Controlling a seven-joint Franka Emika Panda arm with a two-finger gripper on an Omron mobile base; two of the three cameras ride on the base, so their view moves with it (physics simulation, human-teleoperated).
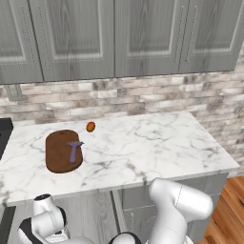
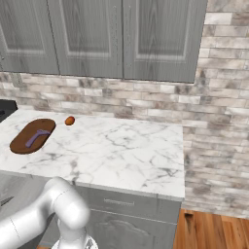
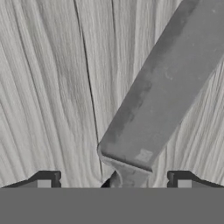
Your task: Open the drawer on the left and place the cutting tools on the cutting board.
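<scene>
Peeler on cutting board; end effector straddles knife.

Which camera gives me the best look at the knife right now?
The hand view: the knife lies close up on the grey drawer floor, its grey blade running diagonally, between the open end effector's fingertips. Of the base views, only the right one shows part of the knife.

1 cutting board, 1 peeler, 1 knife, 1 orange-brown oval obj.
</scene>
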